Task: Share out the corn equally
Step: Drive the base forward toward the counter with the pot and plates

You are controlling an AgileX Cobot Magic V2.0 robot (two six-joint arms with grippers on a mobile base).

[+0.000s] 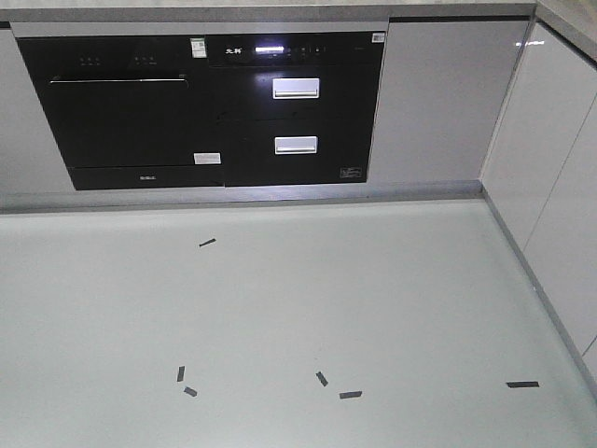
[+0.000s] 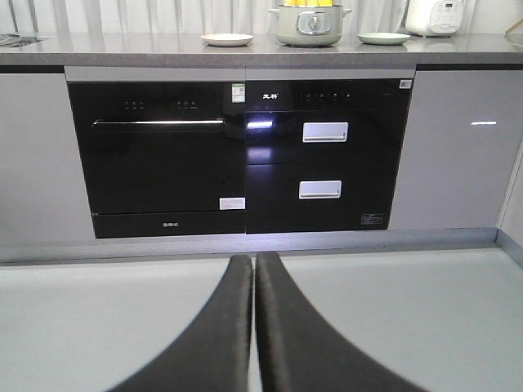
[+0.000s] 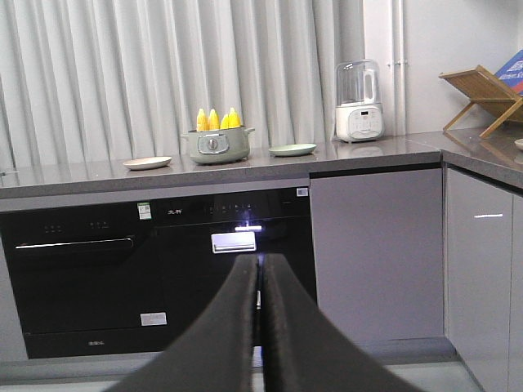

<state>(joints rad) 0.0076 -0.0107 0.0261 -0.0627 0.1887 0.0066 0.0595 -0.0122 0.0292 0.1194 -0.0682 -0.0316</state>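
Observation:
Yellow corn (image 3: 218, 119) stands upright in a grey-green pot (image 3: 216, 145) on the far countertop; several cob tips show above its rim. The same corn (image 2: 310, 2) shows at the top edge of the left wrist view, in the pot (image 2: 309, 24). A cream plate (image 3: 147, 162) lies left of the pot and a pale green plate (image 3: 292, 149) right of it. My left gripper (image 2: 253, 260) is shut with nothing in it, far below the counter. My right gripper (image 3: 261, 260) is shut and empty too, well short of the counter.
Black built-in appliances (image 1: 201, 107) fill the cabinet front under the grey countertop (image 3: 359, 151). A blender (image 3: 358, 101) and a wooden rack (image 3: 484, 98) stand at the right. Grey cabinets (image 1: 560, 177) run along the right side. Tape marks (image 1: 336, 387) dot the pale floor.

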